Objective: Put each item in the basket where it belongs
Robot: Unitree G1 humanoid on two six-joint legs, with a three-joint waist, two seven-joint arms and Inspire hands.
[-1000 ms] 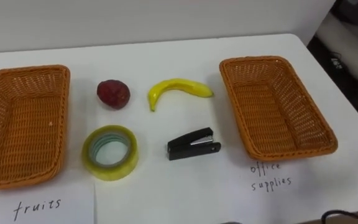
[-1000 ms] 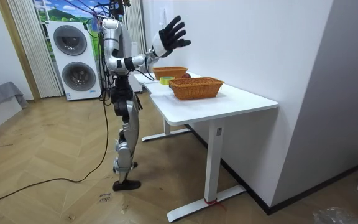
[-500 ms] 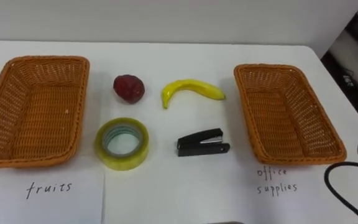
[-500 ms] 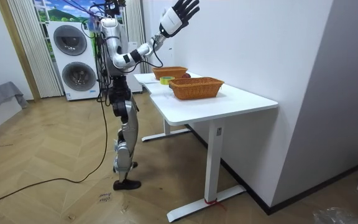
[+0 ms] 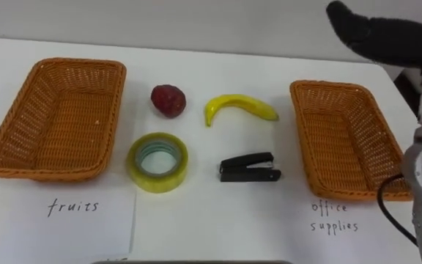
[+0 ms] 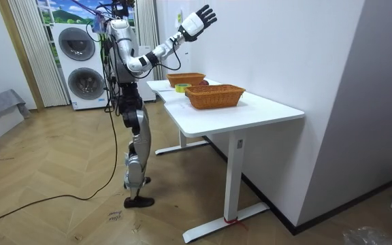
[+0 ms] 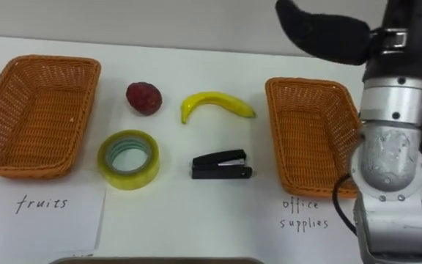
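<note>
Yellow banana (image 5: 240, 108) lies well apart from the raised right hand (image 5: 378, 34).

Two handwritten labels in dark pen. The word "fruits" (image 5: 73, 207) stands on a white sheet of paper (image 5: 105, 235) lying just in front of the left wicker basket (image 5: 42, 174). The words "office supplies" (image 5: 334, 216) (two lines, office above supplies) stand on the white surface just in front of the right wicker basket (image 5: 302, 136); whether this is a sheet or bare table cannot be told.
</note>
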